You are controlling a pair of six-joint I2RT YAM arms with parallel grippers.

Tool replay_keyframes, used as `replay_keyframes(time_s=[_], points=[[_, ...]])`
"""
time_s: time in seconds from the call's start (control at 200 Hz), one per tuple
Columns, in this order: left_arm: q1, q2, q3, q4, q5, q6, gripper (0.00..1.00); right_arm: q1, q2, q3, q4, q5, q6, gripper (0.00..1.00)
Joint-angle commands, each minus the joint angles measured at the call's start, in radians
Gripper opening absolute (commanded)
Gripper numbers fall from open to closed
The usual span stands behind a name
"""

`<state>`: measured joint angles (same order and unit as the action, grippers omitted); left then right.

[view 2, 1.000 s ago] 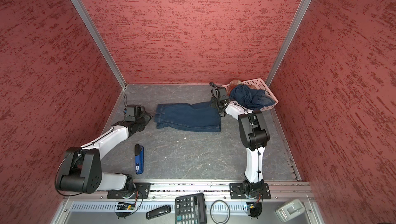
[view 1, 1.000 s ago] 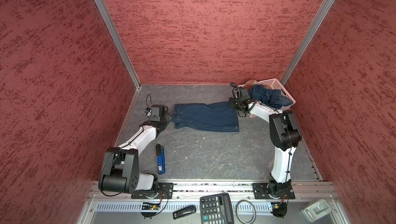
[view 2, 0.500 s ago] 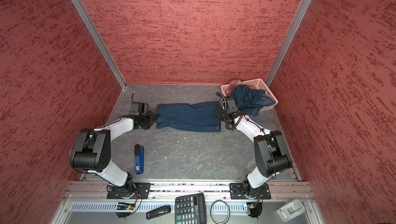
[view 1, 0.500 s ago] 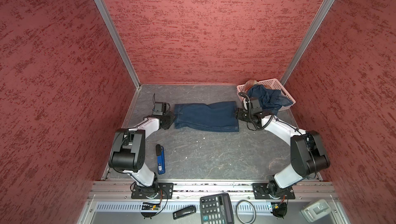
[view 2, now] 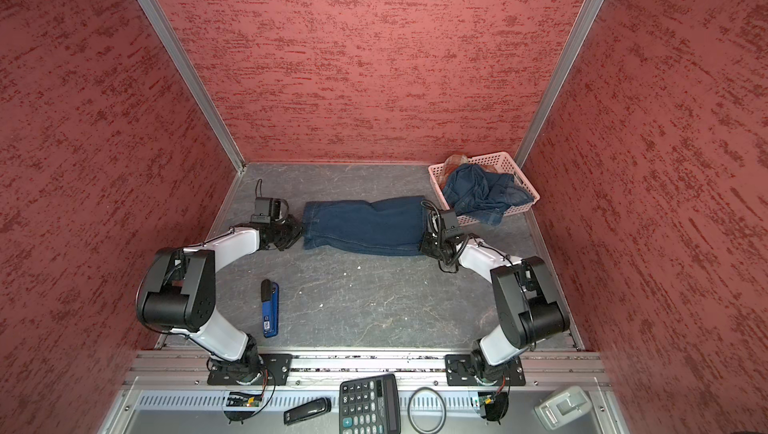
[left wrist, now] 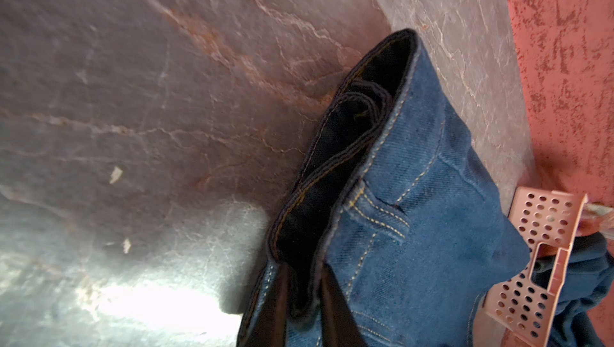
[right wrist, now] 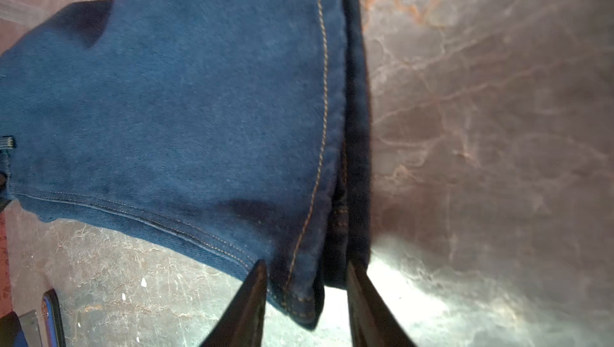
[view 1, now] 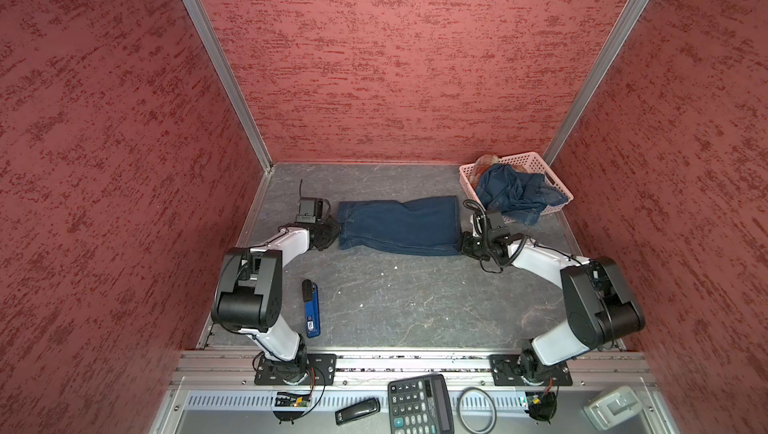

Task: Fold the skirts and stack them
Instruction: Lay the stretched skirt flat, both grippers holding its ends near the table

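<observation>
The spread denim skirt [view 1: 399, 226] lies flat on the tabletop [view 1: 395, 299], stretched lengthwise between the two tools, waistband at the left tool [view 1: 332, 233] and hem at the right tool [view 1: 464, 243]. In the left wrist view the left tool's fingers [left wrist: 339, 315] sit closed on the waistband, one on each side of its doubled dark edge, a yellow-stitched belt loop [left wrist: 378, 215] just beside them. In the right wrist view the right tool [right wrist: 305, 265] has its jaws partly drawn in around a hem corner, cloth filling the gap between them; whether they pinch it firmly I cannot tell. Both tools are low against the tabletop. Just behind the right tool stands the pink basket [view 1: 536, 159], with a crumpled second denim skirt [view 1: 515, 193] heaped in it and spilling over the rim nearest that tool. The plaid skirt [view 1: 485, 162] shows at the basket's far corner, mostly buried. Toward the near edge from the left tool, beside that arm's elbow, a blue and black gadget [view 1: 311, 307] lies on the tabletop
</observation>
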<state>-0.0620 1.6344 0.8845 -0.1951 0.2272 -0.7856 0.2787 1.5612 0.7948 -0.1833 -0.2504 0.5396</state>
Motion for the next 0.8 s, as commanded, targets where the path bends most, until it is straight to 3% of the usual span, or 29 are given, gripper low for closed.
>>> replay_keyframes(time_s=[0.0,0.1,0.27,0.796], points=[[-0.001,0.006,0.025,-0.014,-0.007,0.045,0.06,0.005,-0.004,0.025,0.043,-0.021,0.018,0.31],[0.001,0.004,0.027,-0.020,-0.013,0.057,0.00,0.005,-0.011,0.027,0.036,-0.011,0.016,0.27],[0.001,0.005,0.044,-0.038,-0.013,0.078,0.00,0.005,-0.027,0.045,0.012,0.015,0.004,0.12],[0.004,-0.039,0.141,-0.117,-0.026,0.111,0.00,0.004,-0.051,0.165,-0.090,0.086,-0.047,0.00]])
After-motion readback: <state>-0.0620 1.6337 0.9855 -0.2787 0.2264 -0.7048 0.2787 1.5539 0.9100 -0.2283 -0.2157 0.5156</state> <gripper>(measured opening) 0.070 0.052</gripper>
